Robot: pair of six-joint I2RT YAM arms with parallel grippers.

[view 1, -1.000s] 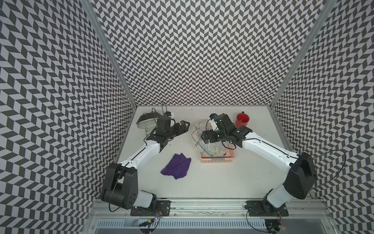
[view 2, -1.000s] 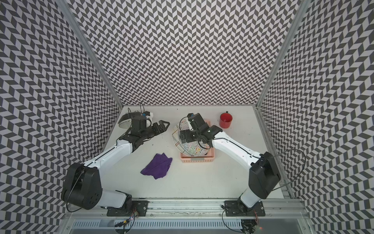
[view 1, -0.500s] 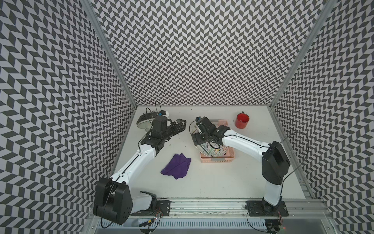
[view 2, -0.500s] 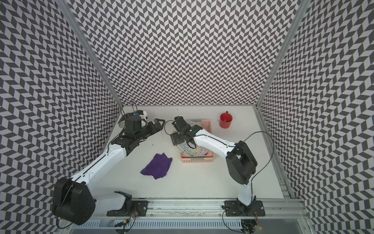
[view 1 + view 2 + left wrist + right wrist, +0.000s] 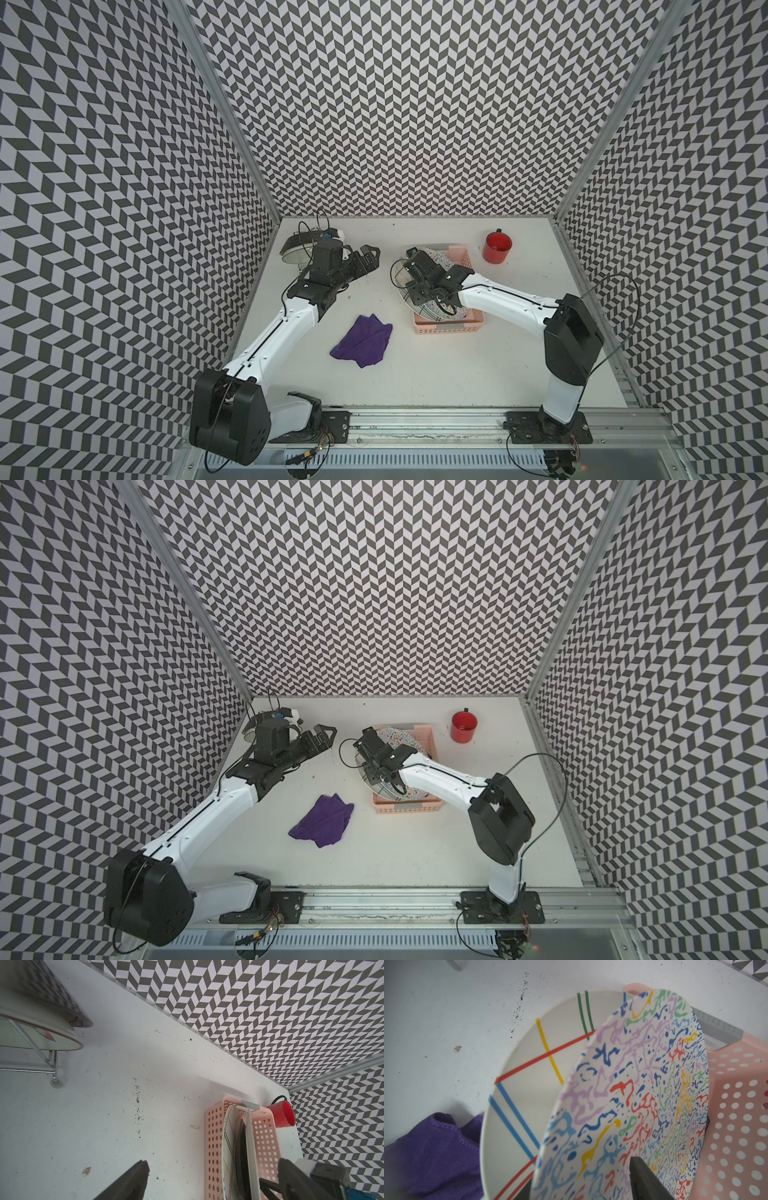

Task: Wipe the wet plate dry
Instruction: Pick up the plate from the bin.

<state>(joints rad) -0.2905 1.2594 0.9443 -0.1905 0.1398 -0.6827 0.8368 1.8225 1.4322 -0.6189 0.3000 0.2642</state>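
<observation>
right gripper (image 5: 583,1184) is down in the pink basket (image 5: 449,330), its fingers (image 5: 648,1180) straddling the rim of the squiggle-patterned plate (image 5: 633,1088), one dark finger on the patterned face, the other behind it. a second ago this gripper hung over the basket with jaws wide; since then the arm has swung in over the plates and the jaws have been narrowing. whether they have fully clamped yet, cannot tell: the pads look near the plate but contact is not clear. the squiggle plate stands on edge in the basket, leaning, with a striped plate (image 5: 529,1084) just to its left, and in the left wrist view a dark plate (image 5: 242,1147) shows between white ones. left gripper (image 5: 365,259) hovers above the table (image 5: 436,374) between the wire rack (image 5: 41,1059) and the basket, jaws spread, holding nothing; its arm has drawn back and up a little over the same second. purple cloth (image 5: 363,340) lies crumpled on the table just beside the basket, untouched. red mug (image 5: 496,247) stands well behind. judgement: task is early, at the plate pick; no wiping begun, and the free left claw looks the likely one for the cloth. risk: a rim pinch may drag the neighbouring plate.
</observation>
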